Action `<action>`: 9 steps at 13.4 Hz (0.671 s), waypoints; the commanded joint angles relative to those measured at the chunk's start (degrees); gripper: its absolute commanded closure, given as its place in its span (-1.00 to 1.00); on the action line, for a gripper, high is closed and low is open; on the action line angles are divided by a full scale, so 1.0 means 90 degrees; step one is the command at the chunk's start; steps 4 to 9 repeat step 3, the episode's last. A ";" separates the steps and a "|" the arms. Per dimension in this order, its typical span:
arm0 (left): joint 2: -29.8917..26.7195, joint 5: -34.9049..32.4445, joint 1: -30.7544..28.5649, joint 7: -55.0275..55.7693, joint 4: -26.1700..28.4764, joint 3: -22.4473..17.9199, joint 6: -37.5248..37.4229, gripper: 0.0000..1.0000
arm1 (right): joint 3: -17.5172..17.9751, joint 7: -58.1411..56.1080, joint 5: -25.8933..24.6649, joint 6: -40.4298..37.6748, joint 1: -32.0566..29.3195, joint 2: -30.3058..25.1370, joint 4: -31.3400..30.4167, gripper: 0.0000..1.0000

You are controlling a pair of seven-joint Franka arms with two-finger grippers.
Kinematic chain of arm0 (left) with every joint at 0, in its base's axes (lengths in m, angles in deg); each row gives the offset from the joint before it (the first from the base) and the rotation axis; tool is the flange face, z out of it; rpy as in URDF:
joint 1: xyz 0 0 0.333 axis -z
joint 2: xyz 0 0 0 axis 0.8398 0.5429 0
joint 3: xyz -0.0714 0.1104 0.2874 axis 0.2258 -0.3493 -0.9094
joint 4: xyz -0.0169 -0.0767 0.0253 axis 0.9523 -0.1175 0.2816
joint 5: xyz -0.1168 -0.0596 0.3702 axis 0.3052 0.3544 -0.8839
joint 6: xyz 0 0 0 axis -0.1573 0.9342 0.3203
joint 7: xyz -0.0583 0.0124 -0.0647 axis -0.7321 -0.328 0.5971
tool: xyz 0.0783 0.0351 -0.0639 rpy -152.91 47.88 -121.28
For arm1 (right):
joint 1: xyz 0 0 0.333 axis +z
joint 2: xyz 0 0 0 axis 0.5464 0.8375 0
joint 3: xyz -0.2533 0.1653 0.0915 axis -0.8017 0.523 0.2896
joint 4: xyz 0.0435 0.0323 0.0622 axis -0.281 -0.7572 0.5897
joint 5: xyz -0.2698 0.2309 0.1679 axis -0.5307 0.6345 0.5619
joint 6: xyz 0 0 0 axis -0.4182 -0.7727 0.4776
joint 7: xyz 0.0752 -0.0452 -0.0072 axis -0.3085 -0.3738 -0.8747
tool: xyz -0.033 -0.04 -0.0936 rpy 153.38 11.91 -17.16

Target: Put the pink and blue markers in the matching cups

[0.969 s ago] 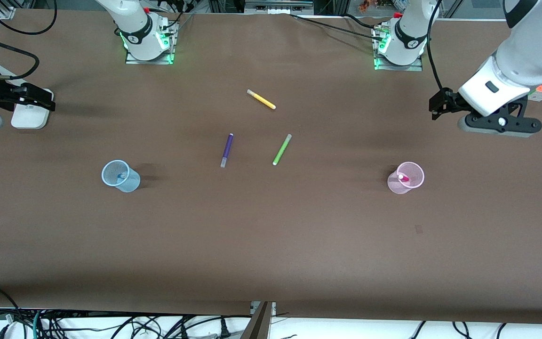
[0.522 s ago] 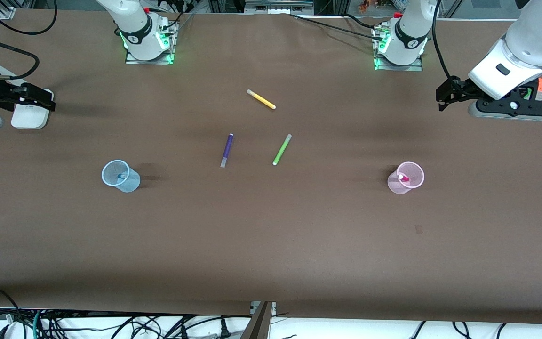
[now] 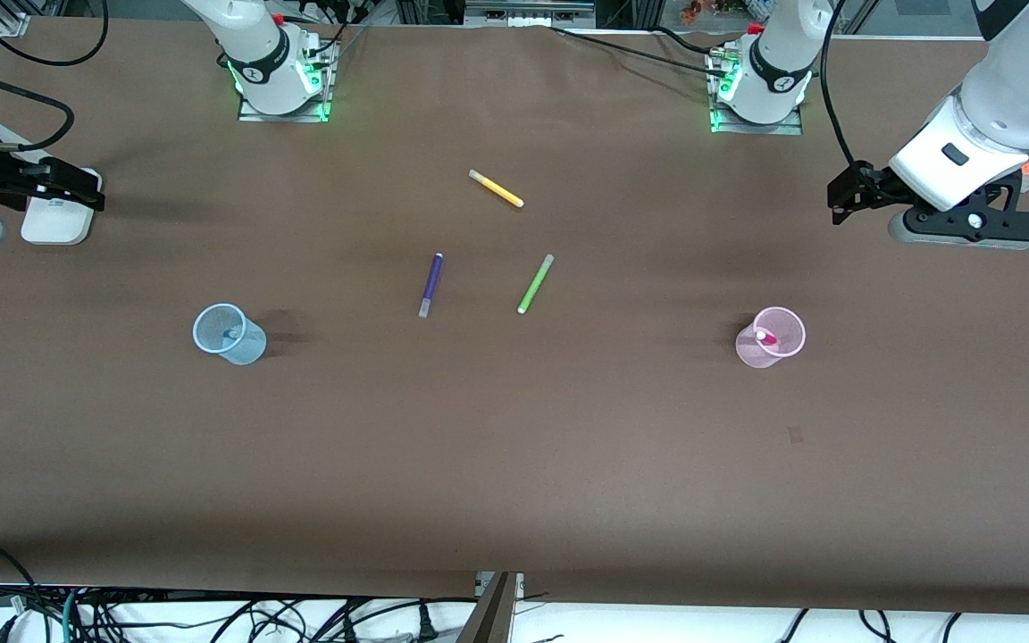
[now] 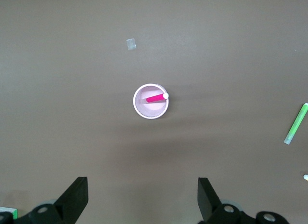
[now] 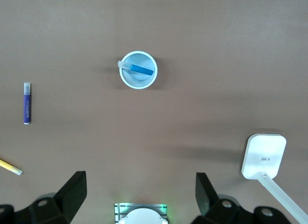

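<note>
no legible writing on markers (image 3: 430,284)

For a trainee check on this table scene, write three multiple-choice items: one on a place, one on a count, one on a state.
1. Where is the pink marker?
A. Inside the pink cup
B. Flat on the table beside the green marker
C. Held in the left claw

2. How many markers lie loose on the table?
A. One
B. Three
C. Five

3. What state is the left claw in?
A. Shut on a marker
B. Open and holding nothing
C. Shut on the pink cup

Key:
1 A, the left wrist view shows it leaning in that cup.
2 B, only the yellow marker, purple marker and green marker lie flat; the blue marker sits in the blue cup.
3 B, its fingers stand apart with bare table between them.
</note>
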 commanded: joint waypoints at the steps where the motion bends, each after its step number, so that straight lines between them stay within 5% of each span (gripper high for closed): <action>1: 0.0101 0.0156 -0.0015 -0.0045 -0.0278 -0.0041 -0.0192 -1.00 | 0.0024 0.0090 0.0009 -0.0074 -0.0049 0.0042 0.0135 -1.00; 9: 0.0101 0.0156 -0.0005 -0.0045 -0.0288 -0.0041 -0.0202 -1.00 | 0.0024 0.0090 0.0009 -0.0074 -0.0049 0.0042 0.0135 -1.00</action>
